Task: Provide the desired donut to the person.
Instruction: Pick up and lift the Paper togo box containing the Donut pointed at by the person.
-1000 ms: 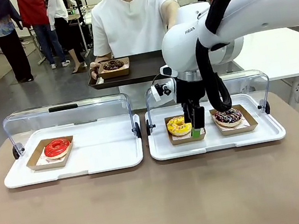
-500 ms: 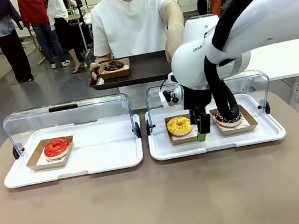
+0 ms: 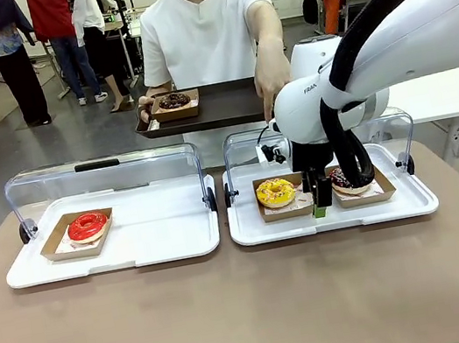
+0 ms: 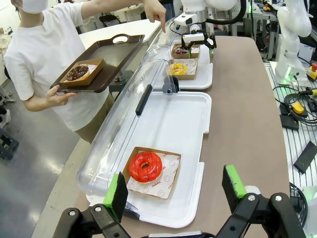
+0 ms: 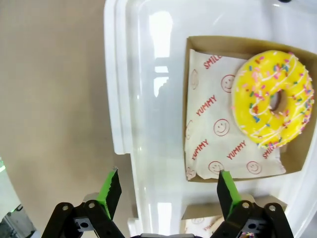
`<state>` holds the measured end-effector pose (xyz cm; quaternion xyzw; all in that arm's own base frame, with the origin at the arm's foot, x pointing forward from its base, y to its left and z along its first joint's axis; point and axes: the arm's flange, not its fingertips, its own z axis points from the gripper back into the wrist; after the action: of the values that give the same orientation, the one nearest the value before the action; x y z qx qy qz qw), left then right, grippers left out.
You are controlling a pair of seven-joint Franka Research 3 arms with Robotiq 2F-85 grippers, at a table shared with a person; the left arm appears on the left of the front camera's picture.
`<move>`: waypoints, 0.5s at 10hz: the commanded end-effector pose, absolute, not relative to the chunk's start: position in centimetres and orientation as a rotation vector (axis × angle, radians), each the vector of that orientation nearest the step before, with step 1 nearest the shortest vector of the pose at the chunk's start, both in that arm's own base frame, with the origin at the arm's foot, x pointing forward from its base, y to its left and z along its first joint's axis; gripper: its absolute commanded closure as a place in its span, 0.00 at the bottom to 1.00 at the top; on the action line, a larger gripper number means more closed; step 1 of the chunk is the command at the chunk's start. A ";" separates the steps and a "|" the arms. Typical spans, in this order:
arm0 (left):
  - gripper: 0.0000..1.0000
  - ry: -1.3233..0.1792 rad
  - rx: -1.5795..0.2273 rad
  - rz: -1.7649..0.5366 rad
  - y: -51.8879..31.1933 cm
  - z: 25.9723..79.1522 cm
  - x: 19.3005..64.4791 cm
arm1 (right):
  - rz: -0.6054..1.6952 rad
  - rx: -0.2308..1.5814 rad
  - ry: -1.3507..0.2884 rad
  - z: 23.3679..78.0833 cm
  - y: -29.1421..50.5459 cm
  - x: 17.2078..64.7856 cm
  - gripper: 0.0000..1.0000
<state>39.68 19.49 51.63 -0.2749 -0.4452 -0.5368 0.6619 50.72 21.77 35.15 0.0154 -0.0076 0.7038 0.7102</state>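
A: So, starting at the right gripper (image 5: 167,189): spread fully wide, nothing between the green pads. Hovers over the near part of the right-hand white tray (image 3: 249,232), just beside the yellow sprinkled donut (image 5: 272,99) on one side and the chocolate sprinkled donut (image 3: 352,178) on the other.

B: And the left gripper (image 4: 174,189)?

A: Equally wide, equally empty. Hangs high, off the outer end of the left-hand white tray (image 4: 183,124), short of the red glazed donut (image 4: 145,166).

B: Which one to hand over, then?

A: Hard to say. Going by the person's pointing hand (image 3: 272,84), aimed down at the right-hand tray from beyond its opened clear lid (image 3: 400,119); probably one of that pair, but cannot tell which.

B: Where to take hold?

A: Not on the donut itself: light, soft, sticky icing, easily dented or smeared. Better to pinch a wall of the brown cardboard box (image 5: 198,43): thin, likely to buckle under a hard squeeze. Loose printed paper (image 5: 213,130) underneath, so may slide if tipped.

B: Destination?

A: Presumably the dark serving tray (image 3: 231,104) in the person's other hand, already carrying one boxed chocolate donut (image 3: 173,100).
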 end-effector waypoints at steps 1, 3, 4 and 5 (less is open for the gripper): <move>0.00 -1.008 -0.620 -1.217 19.5 51.8 39.5 | 1.504 0.030 -0.047 34.8 22.3 52.3 0.00; 0.00 -1.008 -0.620 -1.217 19.5 51.8 39.5 | 1.488 0.023 -0.052 34.1 22.5 53.2 0.00; 0.00 -1.008 -0.620 -1.217 19.5 51.8 39.5 | 1.482 0.021 -0.048 33.8 22.6 53.5 0.00; 0.00 -1.008 -0.620 -1.217 19.5 51.8 39.5 | 1.478 0.017 -0.049 33.5 22.7 53.6 0.00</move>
<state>39.68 19.49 51.63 -0.2749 -0.4452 -0.5368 0.6619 53.12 22.41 34.28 0.0193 -0.0216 0.6796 0.7330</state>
